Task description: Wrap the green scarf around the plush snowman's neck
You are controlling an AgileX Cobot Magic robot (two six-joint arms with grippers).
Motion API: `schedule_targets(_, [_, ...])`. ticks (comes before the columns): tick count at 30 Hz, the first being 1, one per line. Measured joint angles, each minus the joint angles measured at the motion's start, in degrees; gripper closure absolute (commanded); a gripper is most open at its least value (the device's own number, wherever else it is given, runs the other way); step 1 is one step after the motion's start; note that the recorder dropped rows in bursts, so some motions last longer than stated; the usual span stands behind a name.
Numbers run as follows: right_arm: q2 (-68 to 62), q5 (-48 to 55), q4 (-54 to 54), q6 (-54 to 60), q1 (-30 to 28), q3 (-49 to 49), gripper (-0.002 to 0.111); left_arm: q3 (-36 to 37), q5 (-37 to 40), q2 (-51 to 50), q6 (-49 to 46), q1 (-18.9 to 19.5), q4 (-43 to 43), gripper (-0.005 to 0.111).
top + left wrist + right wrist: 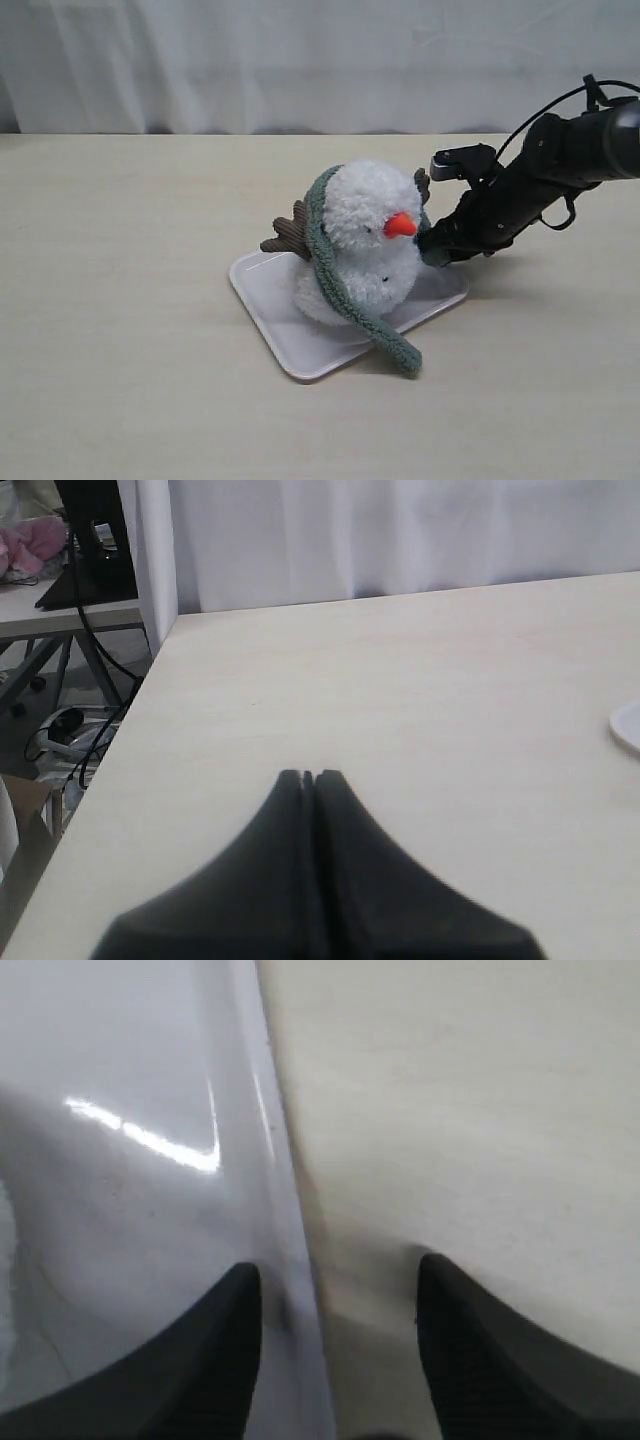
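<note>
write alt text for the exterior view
A plush snowman sits on a white tray on a pale table, a green scarf draped from behind its head down its front to the tray's edge. The right gripper is close beside its nose.

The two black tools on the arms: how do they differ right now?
The left black tool is shut tight; the right black tool is open. The left hangs over the pale wooden table; the right straddles the rim of the white plastic tray. Both hold nothing.
</note>
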State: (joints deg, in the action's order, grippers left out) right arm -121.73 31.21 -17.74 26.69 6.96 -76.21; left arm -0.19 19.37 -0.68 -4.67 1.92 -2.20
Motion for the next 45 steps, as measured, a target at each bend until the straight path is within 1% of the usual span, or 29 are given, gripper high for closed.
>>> schedule_targets(1, [-0.6, 0.0, -2.3, 2.8, 0.0, -0.1, 0.067, 0.0, 0.0, 0.0, 0.0, 0.0, 0.0, 0.107])
schedule_targets(2, [-0.8, 0.0, -4.0, 5.3, 0.0, -0.3, 0.074, 0.0, 0.0, 0.0, 0.0, 0.0, 0.0, 0.107])
schedule_targets(5, [-1.2, -0.2, -6.1, 8.7, 0.0, -0.5, 0.101, 0.0, 0.0, 0.0, 0.0, 0.0, 0.0, 0.107])
schedule_targets(6, [-1.2, 0.2, -6.4, 8.8, 0.0, -0.5, 0.104, 0.0, 0.0, 0.0, 0.0, 0.0, 0.0, 0.107])
schedule_targets(8, [-1.2, 0.4, -6.9, 8.7, 0.0, -0.5, 0.104, 0.0, 0.0, 0.0, 0.0, 0.0, 0.0, 0.107])
schedule_targets(12, [-1.2, -0.5, -9.7, 0.0, 0.0, -0.1, 0.104, 0.0, 0.0, 0.0, 0.0, 0.0, 0.0, 0.107])
schedule_targets(14, [-1.1, -4.4, -14.8, -2.8, 0.0, 2.1, 0.104, 0.0, -0.1, 0.0, 0.0, 0.0, 0.0, 0.107])
schedule_targets(15, [-0.6, -8.5, -20.7, -3.1, 0.0, 4.4, 0.104, 0.0, -0.2, 0.0, 0.0, 0.0, 0.0, 0.107])
schedule_targets(18, [0.1, -15.4, -33.8, 1.1, 0.1, 8.9, 0.104, 0.0, -0.2, 0.0, 0.0, 0.0, 0.0, 0.107])
schedule_targets(22, [0.1, -14.8, -37.2, 5.5, 0.1, 9.4, 0.104, 0.0, -0.2, 0.0, 0.0, 0.0, 0.0, 0.107])
schedule_targets(24, [0.1, -14.3, -37.5, 6.1, 0.0, 9.4, 0.1, 0.0, -0.2, 0.0, 0.0, 0.0, 0.0, 0.107])
schedule_targets(26, [0.1, -13.8, -37.7, 7.5, 0.0, 9.4, 0.09, 0.0, -0.2, 0.0, 0.0, 0.0, 0.0, 0.107])
schedule_targets(28, [0.3, -13.2, -37.3, 8.7, 0.0, 9.4, 0.078, 0.0, -0.2, 0.0, 0.0, 0.0, 0.0, 0.107])
schedule_targets(31, [1.4, -11.1, -34.8, 9.7, 0.0, 9.5, 0.062, 0.0, -0.2, 0.0, 0.0, 0.0, 0.0, 0.107])
schedule_targets(33, [2.3, -9.0, -33.0, 9.9, 0.0, 9.8, 0.057, 0.0, -0.2, 0.0, 0.0, 0.0, 0.0, 0.107])
schedule_targets(37, [4.5, -5.4, -28.7, 9.8, 0.0, 10.7, 0.057, 0.0, -0.2, 0.0, 0.0, 0.0, 0.0, 0.107])
schedule_targets(43, [11.6, -2.3, -16.4, 3.0, 0.0, 10.8, 0.057, 0.0, -0.2, 0.0, 0.0, 0.0, 0.0, 0.107])
schedule_targets(45, [13.6, -1.1, -14.5, 2.3, 0.0, 10.8, 0.057, 0.0, -0.2, 0.0, 0.0, 0.0, 0.0, 0.107])
